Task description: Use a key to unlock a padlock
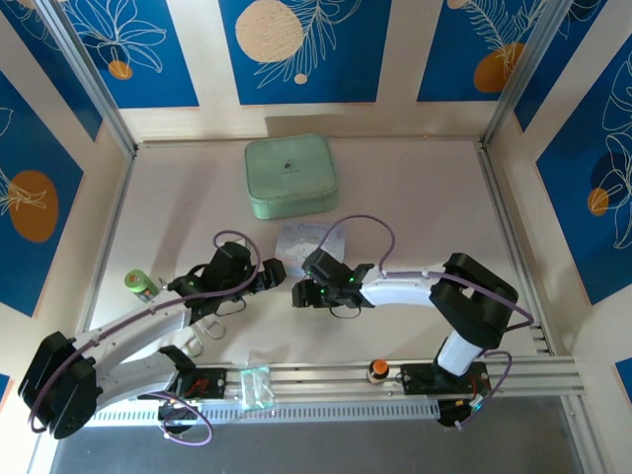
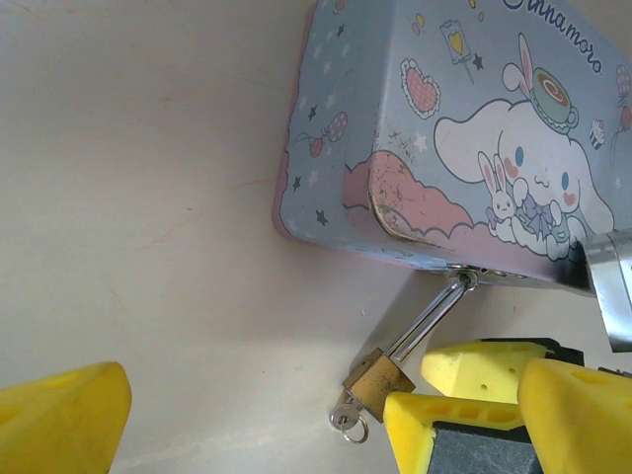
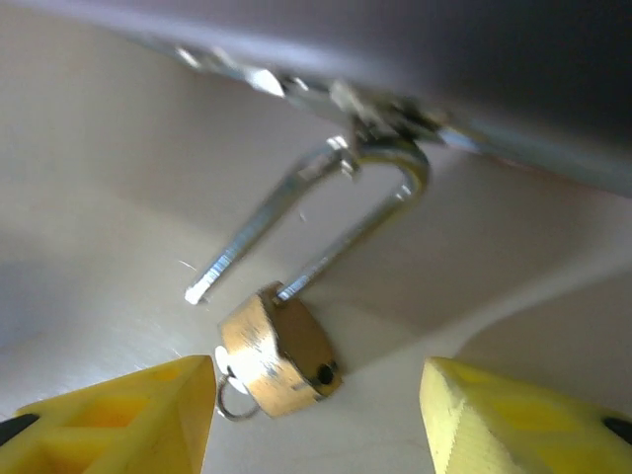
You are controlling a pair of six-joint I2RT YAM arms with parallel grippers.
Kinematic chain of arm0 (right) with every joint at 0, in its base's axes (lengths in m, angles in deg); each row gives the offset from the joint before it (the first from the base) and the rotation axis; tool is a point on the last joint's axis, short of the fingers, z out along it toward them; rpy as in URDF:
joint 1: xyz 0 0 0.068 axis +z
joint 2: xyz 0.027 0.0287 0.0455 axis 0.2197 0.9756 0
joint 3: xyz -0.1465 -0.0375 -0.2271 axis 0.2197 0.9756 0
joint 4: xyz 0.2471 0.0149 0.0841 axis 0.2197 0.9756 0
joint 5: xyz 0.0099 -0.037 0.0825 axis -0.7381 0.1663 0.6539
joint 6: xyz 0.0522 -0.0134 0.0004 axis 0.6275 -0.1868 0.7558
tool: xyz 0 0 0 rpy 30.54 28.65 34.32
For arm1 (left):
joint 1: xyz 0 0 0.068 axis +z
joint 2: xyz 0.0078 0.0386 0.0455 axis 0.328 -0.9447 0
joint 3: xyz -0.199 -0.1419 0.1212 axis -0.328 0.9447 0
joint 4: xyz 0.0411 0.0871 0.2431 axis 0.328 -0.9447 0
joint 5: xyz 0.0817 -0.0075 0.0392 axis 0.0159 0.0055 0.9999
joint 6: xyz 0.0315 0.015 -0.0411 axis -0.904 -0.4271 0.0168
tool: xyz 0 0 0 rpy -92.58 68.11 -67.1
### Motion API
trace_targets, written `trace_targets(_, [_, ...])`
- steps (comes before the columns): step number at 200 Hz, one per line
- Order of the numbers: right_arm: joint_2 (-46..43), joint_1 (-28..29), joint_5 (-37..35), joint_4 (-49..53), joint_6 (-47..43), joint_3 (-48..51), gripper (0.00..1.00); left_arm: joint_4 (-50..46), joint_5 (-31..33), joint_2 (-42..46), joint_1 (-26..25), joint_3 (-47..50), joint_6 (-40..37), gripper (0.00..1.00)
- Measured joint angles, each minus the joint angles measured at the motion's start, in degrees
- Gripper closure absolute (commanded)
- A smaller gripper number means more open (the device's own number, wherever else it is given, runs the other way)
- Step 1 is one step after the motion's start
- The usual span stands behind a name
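A pale wooden surface (image 1: 415,197), walled by blue panels with white leaf drawings, carries two robot arms that meet near its middle. The left pincer (image 2: 318,387) stands wide apart, its yellow fingers (image 2: 59,420) at the lower corners of the left wrist view, gripping nothing. The right pincer (image 3: 318,373) is also spread and empty, its yellow tips flanking the small brass-gold padlock (image 3: 278,351), which lies on the surface just ahead of them. A tiny silver key (image 2: 344,415) sits in the base of the padlock body, with a small ring hanging from it. The thin silver shackle (image 3: 360,237) is threaded through the hasp of a pale blue tin (image 2: 395,118) printed with a white long-eared cartoon character. One shackle leg enters the brass body and the other ends free, outside it. Seen from above, the two pincers are close together just in front of the tin. Farther back lies a mint-green square case (image 1: 291,176) with rounded corners. A small green cylinder (image 1: 141,284) stands beside the left arm. A round orange-topped knob (image 1: 377,370) sits on the rail at the near edge.
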Motion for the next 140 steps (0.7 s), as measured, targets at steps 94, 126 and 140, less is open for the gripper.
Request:
trace_targets(94, [5.1, 3.3, -6.2, 4.3, 2.2, -6.0, 0.60, -0.2, 1.5, 0.0, 0.1, 0.4, 0.3, 0.00])
trace_targets(126, [5.0, 3.0, -6.6, 3.3, 3.7, -5.1, 0.67, -0.1, 1.6, 0.0, 0.2, 1.1, 0.7, 0.00])
trace_targets(140, [4.4, 2.9, -6.6, 1.5, 4.2, -3.8, 0.72, -0.1, 1.6, 0.0, 0.2, 1.4, 1.0, 0.00])
